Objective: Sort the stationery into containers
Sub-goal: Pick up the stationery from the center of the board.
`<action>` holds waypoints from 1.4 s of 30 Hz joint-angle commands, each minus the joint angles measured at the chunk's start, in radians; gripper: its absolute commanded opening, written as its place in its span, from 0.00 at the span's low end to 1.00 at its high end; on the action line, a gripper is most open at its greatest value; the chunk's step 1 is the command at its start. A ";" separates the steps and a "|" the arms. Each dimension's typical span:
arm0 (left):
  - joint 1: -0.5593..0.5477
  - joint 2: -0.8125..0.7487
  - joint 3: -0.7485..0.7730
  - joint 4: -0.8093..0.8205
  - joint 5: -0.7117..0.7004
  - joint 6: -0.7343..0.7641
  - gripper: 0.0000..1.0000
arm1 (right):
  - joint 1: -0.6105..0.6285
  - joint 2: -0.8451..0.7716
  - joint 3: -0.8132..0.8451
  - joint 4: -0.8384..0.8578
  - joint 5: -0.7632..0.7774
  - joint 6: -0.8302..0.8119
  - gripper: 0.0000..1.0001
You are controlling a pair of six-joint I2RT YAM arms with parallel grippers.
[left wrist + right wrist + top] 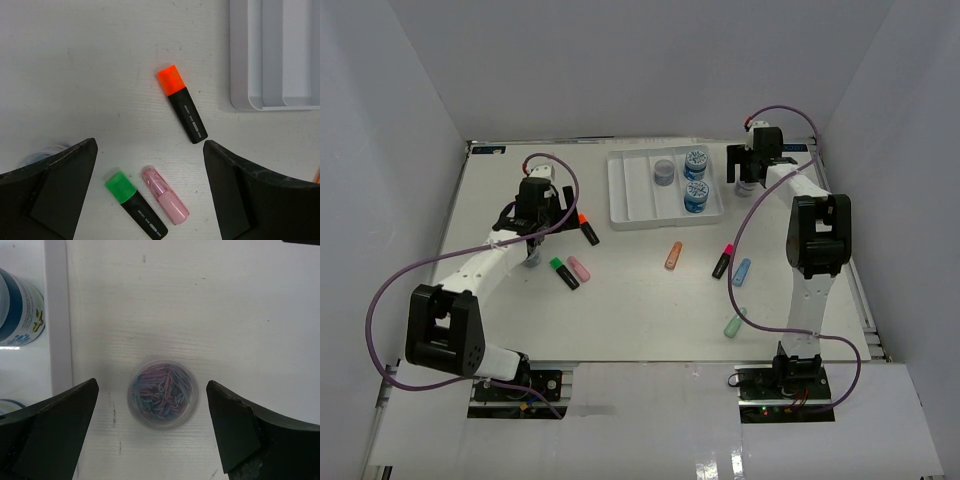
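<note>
The white four-compartment tray (632, 205) holds a grey jar (664, 172) and two blue-labelled jars (696, 160) in its right-hand compartments. My right gripper (748, 175) hovers open just right of the tray. In its wrist view the right gripper (152, 384) is straight above a clear jar of coloured clips (163, 393). My left gripper (535, 228) is open and empty above the table. In its wrist view the left gripper (150, 145) has the orange-capped black highlighter (181, 103) ahead of it, with the green-capped one (135, 205) and the pastel pink one (165, 194) below between its fingers.
More highlighters lie on the table in front of the tray: pastel orange (673, 255), pink-capped black (722, 261), pastel blue (742, 272), mint (734, 324). The tray's corner (240, 100) shows in the left wrist view. Its wall (57, 315) and a blue-labelled jar (17, 310) show in the right wrist view.
</note>
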 commanded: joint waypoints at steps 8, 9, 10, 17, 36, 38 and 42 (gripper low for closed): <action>0.002 0.001 0.043 -0.004 0.018 -0.006 0.98 | -0.007 0.053 0.052 0.009 -0.017 -0.028 0.90; 0.002 0.001 0.043 -0.004 0.016 -0.006 0.98 | -0.007 0.053 0.053 0.009 -0.017 -0.031 0.86; 0.002 0.002 0.043 -0.006 0.016 -0.006 0.98 | -0.007 0.053 0.053 0.009 -0.018 -0.034 0.83; 0.002 0.002 0.045 -0.006 0.024 -0.009 0.98 | -0.005 0.024 0.041 0.009 -0.020 -0.061 0.55; 0.002 -0.021 0.045 -0.009 0.023 -0.014 0.98 | 0.307 -0.197 0.071 -0.035 -0.026 -0.229 0.46; 0.002 -0.024 0.043 -0.009 0.015 -0.016 0.98 | 0.353 -0.171 0.103 -0.058 -0.018 -0.222 0.45; 0.002 -0.027 0.043 -0.010 0.007 -0.016 0.98 | 0.404 -0.108 0.124 -0.058 -0.035 -0.195 0.44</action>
